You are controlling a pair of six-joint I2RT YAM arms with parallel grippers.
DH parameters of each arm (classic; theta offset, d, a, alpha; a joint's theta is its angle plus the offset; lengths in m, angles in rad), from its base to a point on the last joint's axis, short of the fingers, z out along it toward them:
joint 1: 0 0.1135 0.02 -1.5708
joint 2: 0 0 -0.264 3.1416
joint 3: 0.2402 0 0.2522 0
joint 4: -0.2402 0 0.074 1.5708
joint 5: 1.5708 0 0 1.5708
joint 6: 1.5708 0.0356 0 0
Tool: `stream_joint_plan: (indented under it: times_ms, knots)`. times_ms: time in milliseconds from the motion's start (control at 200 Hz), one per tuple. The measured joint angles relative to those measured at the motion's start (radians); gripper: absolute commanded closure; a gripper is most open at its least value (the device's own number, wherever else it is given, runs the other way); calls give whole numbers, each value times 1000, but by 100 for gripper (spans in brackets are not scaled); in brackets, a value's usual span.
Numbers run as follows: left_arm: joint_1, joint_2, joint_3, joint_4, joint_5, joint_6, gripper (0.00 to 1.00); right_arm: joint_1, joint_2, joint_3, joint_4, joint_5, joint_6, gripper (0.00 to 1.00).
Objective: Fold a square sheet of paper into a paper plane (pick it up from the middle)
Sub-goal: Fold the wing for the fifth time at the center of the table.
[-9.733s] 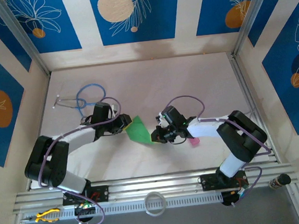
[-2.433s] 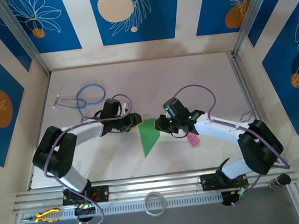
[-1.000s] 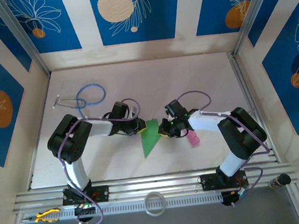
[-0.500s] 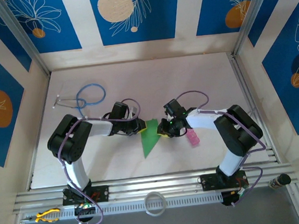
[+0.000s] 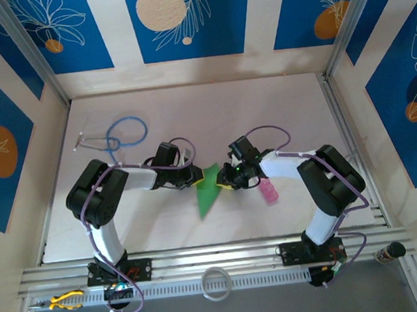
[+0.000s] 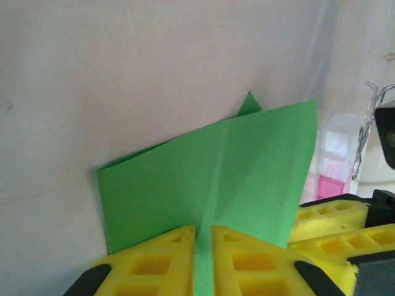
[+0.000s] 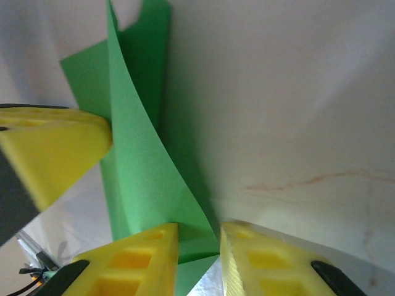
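green paper plane [image 5: 208, 190]: pointed, centre-creased, one flap seemingly raised

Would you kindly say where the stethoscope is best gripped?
Grip the stethoscope by the blue tube of its loop, coming straight down with jaws across the tube: it lies flat on the table, and the open loop probably leaves room for a finger on each side.
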Motion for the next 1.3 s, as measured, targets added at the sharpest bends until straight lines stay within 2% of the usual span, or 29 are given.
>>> stream_joint_plan:
  times_ms: [555,800,1301]
  knots:
    - [0,0,-1,0,-2,0,85,-53,2,2,40,-37,-66,73]
    - [0,-2,-3,0,-2,0,85,-77,49,21,20,-39,-108,72]
    - [0,-4,-6,0,-2,0,85,-84,92,39,62,-162,-135,73]
